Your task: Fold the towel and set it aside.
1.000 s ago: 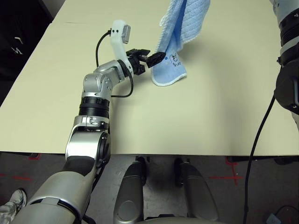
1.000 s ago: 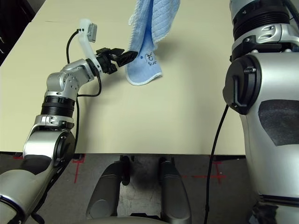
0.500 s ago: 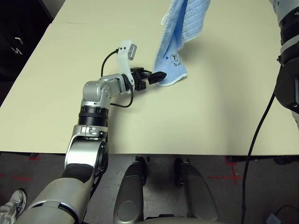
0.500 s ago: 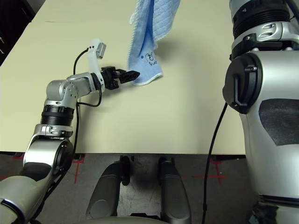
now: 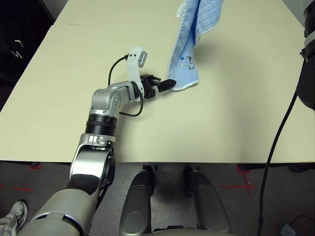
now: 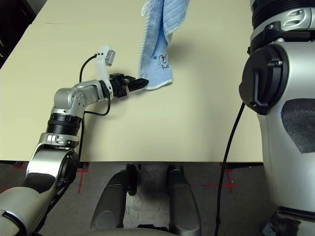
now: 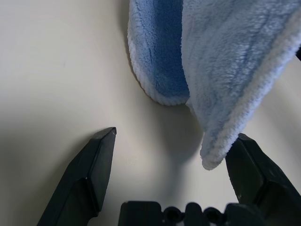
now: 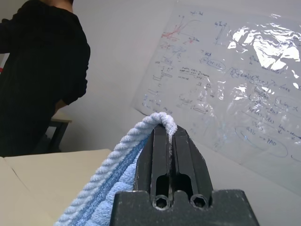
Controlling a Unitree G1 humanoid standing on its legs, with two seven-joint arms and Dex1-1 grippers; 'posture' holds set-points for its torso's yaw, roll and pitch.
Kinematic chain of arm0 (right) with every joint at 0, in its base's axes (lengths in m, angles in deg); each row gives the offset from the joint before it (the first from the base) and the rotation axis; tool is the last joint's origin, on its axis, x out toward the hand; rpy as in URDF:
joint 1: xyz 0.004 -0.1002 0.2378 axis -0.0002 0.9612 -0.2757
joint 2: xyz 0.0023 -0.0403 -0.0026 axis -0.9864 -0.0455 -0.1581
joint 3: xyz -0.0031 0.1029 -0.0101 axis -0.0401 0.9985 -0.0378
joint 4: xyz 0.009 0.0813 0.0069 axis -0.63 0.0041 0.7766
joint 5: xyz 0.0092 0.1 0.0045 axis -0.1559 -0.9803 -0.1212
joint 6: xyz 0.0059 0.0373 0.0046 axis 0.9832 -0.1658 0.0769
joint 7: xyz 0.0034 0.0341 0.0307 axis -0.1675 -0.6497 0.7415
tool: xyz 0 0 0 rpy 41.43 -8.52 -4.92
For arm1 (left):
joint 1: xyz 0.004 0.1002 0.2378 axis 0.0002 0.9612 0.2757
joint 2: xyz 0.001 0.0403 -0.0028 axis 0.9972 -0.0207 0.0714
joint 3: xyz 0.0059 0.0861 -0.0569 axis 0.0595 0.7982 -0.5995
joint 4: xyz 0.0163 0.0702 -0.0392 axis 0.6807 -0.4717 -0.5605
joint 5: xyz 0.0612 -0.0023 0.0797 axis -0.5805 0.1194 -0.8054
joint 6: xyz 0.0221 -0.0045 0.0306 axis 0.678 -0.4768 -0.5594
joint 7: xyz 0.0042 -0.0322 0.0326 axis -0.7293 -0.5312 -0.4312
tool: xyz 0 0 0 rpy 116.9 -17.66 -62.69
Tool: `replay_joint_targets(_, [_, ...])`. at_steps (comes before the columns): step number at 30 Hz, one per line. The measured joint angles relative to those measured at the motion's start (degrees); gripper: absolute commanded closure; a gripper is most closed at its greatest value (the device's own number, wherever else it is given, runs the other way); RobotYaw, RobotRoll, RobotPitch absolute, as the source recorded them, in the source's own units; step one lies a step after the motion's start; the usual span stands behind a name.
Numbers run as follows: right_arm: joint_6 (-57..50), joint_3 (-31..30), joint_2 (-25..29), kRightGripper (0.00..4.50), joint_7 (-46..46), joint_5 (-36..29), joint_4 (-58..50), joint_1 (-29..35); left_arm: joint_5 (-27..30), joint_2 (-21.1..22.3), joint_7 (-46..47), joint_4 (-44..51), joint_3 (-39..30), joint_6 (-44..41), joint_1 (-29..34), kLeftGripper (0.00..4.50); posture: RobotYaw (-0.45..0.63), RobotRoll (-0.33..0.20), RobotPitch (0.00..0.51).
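The towel [image 5: 190,49], light blue with a dark embroidered mark, hangs bunched from above the table, and its lowest corner reaches down to the tabletop. My right gripper [image 8: 165,134] is shut on the towel's [image 8: 113,193] top edge, which folds over the fingertips. My left gripper [image 5: 168,84] sits low over the table at the towel's bottom corner. In the left wrist view the left gripper [image 7: 176,157] is open, and the towel's [image 7: 225,70] hanging corner lies between its fingers, close to one finger [image 7: 256,172].
The beige table [image 5: 236,118] stretches wide on all sides of the towel. A black cable [image 5: 275,142] hangs from my right arm past the table's front edge. A person in a dark top [image 8: 37,80] stands by a wall with a written sheet [image 8: 225,80].
My left gripper has dropped from the towel's side edge down to its bottom corner near the tabletop. The towel has shifted slightly right and hangs narrower.
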Motion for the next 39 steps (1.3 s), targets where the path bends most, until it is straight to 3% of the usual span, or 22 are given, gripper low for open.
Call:
replay_joint_targets(12, [0.01,0.07,0.0,4.5,0.0,0.41,0.17,0.0,1.68,-0.4,-0.38,0.39,-0.15,-3.79,0.01,4.36,0.05,0.0,0.285])
replay_joint_targets(21, [-0.01,0.34,1.18,4.5,0.0,0.42,0.12,1.56,1.69,0.47,2.19,-0.84,-4.6,2.15,-2.09,4.44,0.05,0.0,0.289])
replay_joint_targets(24, [-0.86,0.82,2.52,4.5,0.0,0.26,-0.15,5.01,0.8,4.64,4.53,-4.6,-7.51,8.07,-6.6,4.44,0.05,0.0,0.293])
replay_joint_targets(27, [-3.08,2.22,4.67,4.5,0.07,-1.0,-1.31,10.58,-0.71,11.93,5.8,-9.49,-10.09,14.1,-11.87,4.44,0.07,0.0,0.295])
replay_joint_targets(31, [-7.81,5.93,7.04,4.5,0.24,-4.82,-5.21,21.18,-2.54,20.19,4.91,-13.71,-10.96,18.49,-18.47,4.44,0.07,0.0,0.295])
replay_joint_targets(34, [-12.38,7.9,7.13,4.5,2.16,-7.88,-8.16,26.22,-3.52,21.75,3.89,-15.79,-10.98,21.13,-20.64,4.44,0.07,0.0,0.304])
replay_joint_targets(39, [-28.39,10.06,9.27,4.5,13.58,-15.69,-17.06,34.77,-6.0,23.86,0.56,-22.74,-8.81,22.95,-21.94,4.44,0.07,0.0,0.312])
